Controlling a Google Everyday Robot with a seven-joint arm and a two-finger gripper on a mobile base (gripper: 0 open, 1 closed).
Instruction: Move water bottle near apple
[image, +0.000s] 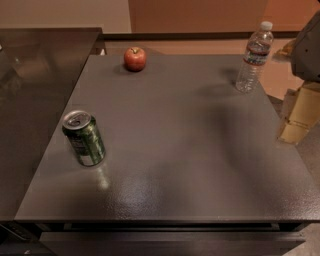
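Water bottle (255, 57) stands upright at the table's far right corner, well apart from the apple (135, 59) at far left; move not yet done. Gripper (298, 114) sits off the table's right edge, probably parked before the reach; it is wide open. Green can (84, 138) stands front left, clear of that path. Dark speckled table (180, 165), tan wall behind.

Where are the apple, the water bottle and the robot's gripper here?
apple (135, 59): camera view, middle of its red skin.
water bottle (257, 53): camera view, on its label band.
gripper (307, 50): camera view, grey body at the right edge, beside the bottle.
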